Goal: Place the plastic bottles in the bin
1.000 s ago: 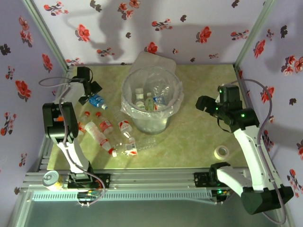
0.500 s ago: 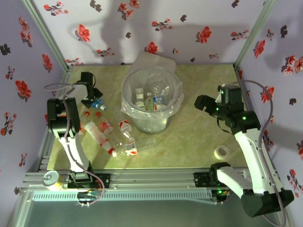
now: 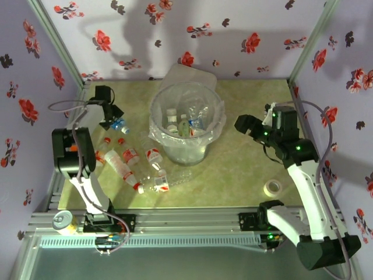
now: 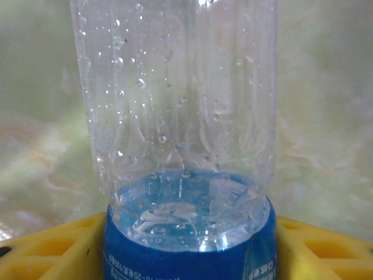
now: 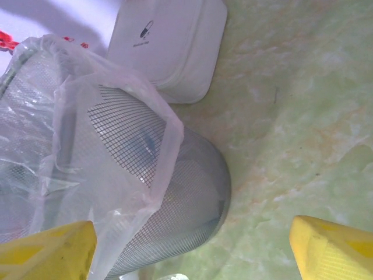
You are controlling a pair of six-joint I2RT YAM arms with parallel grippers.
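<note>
Top view: left gripper [image 3: 112, 121] near worktop's [image 3: 245, 175] far-left corner, jaws clamped on blue-label bottle [image 3: 120, 124]. Other bottles [image 3: 131, 160] lie front-left, reaching to in front of the bin; some are already in the bin [image 3: 156, 111], mid-far.

Right gripper [image 3: 245, 125] is right of the bin, jaws apart, empty.

L wrist: the bottle is pinched btwn yellow fingers [image 4: 46, 245].

R wrist: jaws spread wide, bin close by, white box [image 5: 169, 41] just behind it.

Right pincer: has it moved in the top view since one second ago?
Yes. The right pincer has shifted slightly left, closer to the bin, which has stayed in place.
</note>
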